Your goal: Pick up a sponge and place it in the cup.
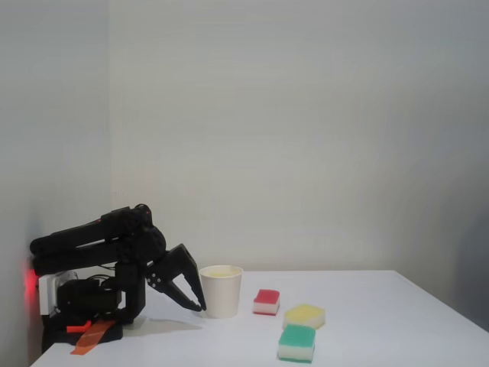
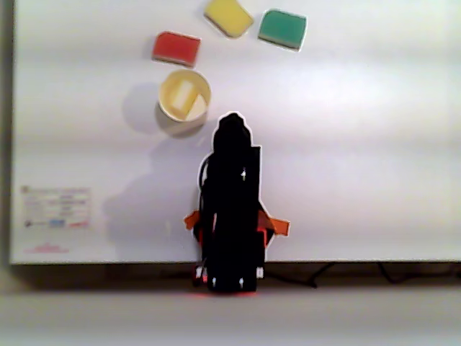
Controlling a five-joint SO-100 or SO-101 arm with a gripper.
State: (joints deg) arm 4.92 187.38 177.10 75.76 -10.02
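I am resting folded low on the worktop (image 1: 367, 306), my jaws (image 1: 195, 303) narrowly parted and holding nothing, tips just left of the cup (image 1: 221, 291). The sponge (image 2: 184, 96) is sitting inside it, leaning, so my part looks finished.

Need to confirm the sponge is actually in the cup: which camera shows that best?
The other view: it looks down into the cup, where the pale sponge lies inside. The fixed view shows the cup side-on, its wall hiding the contents.
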